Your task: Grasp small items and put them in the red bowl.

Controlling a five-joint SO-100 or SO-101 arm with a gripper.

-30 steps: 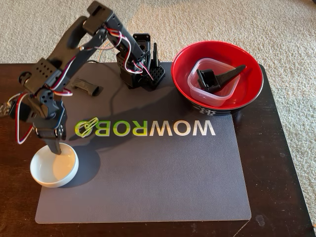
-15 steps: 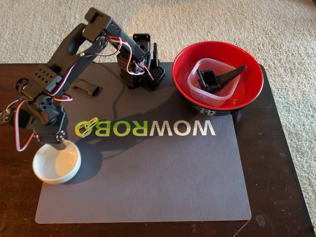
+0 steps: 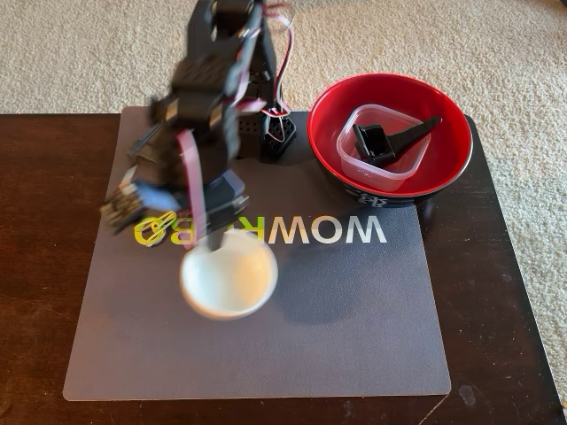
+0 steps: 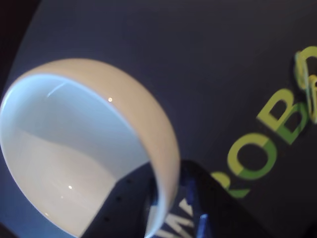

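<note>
The small white round dish (image 3: 228,275) was held by its rim in the gripper (image 3: 215,241), one finger inside the dish and the other outside, as the wrist view showed (image 4: 168,198). The dish (image 4: 89,144) was seen tilted in the wrist view, raised above the grey mat (image 3: 354,310), with its shadow cast on the mat to the right of the gripper in the fixed view. The arm (image 3: 199,133) was blurred in the fixed view.

The red bowl (image 3: 390,97) was recorded well apart from the gripper, to its upper right in the fixed view, on the mat's far right corner. In it the clear square plastic tub (image 3: 350,159) was seen, with the two black plastic clip pieces (image 3: 374,142) lying in and across the tub.

The yellow-green paper clips (image 3: 152,228) lay just left of the gripper on the mat's lettering, also blurred at the right edge of the wrist view (image 4: 308,84).
</note>
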